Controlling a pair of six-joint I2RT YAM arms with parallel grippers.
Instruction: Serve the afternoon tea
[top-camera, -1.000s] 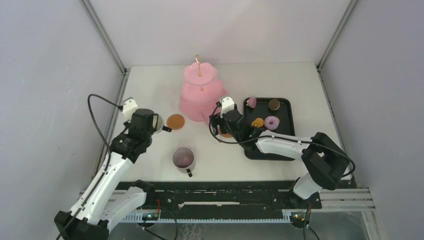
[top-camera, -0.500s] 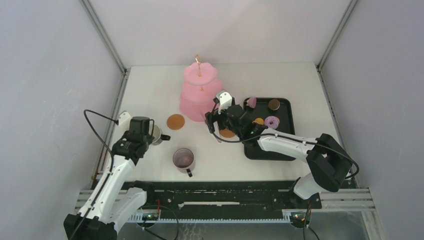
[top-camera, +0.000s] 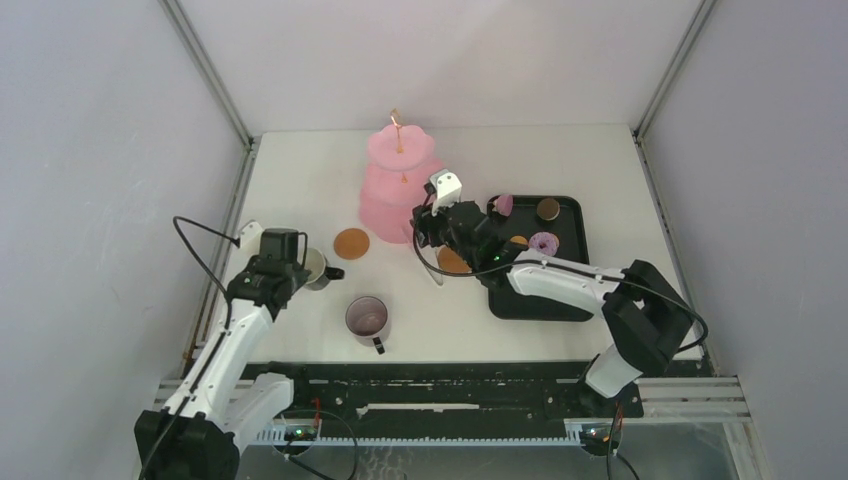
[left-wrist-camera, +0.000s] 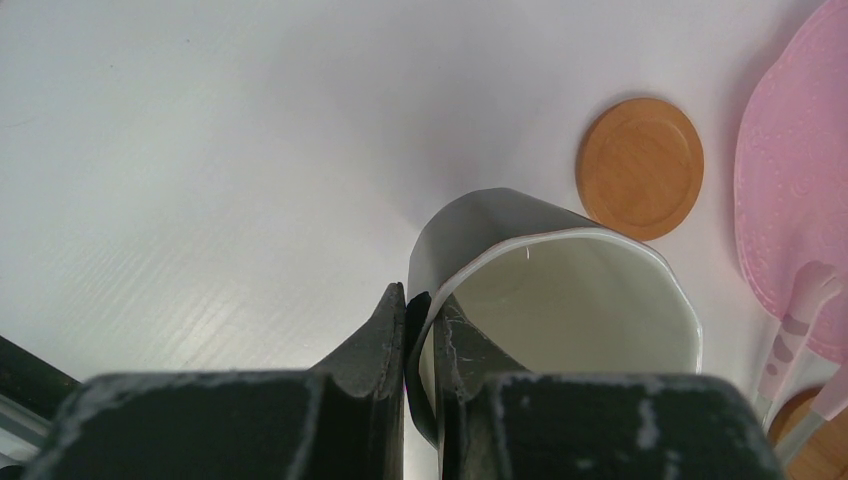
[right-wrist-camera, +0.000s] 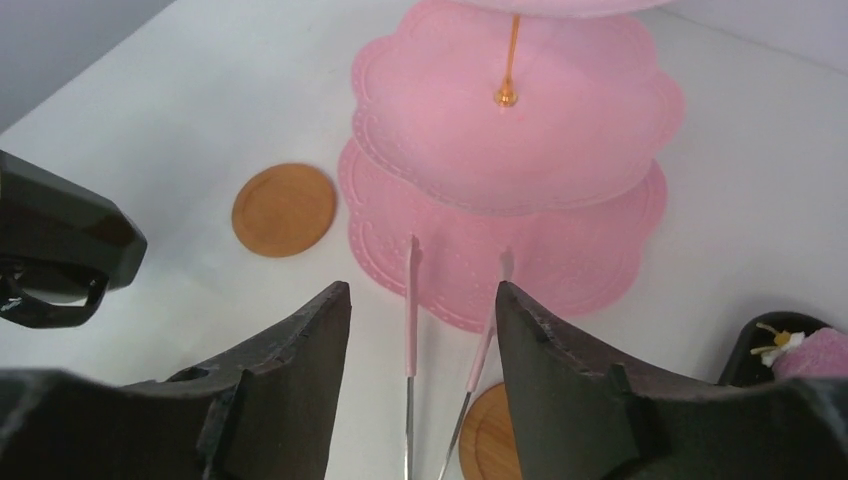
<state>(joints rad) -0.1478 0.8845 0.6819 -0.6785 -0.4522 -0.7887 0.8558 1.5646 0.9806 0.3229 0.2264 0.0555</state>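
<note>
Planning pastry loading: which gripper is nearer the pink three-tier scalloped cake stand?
Right. The right gripper hovers at the cake stand's bottom tier, above the thin metal tongs; the left gripper, shut on a dark mug's rim, sits leftward beyond a round brown coaster.

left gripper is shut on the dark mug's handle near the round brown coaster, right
Not the handle: the left gripper is shut on the dark mug's wall, one finger inside, one outside, near the round brown coaster. The left wrist view shows it.
</note>
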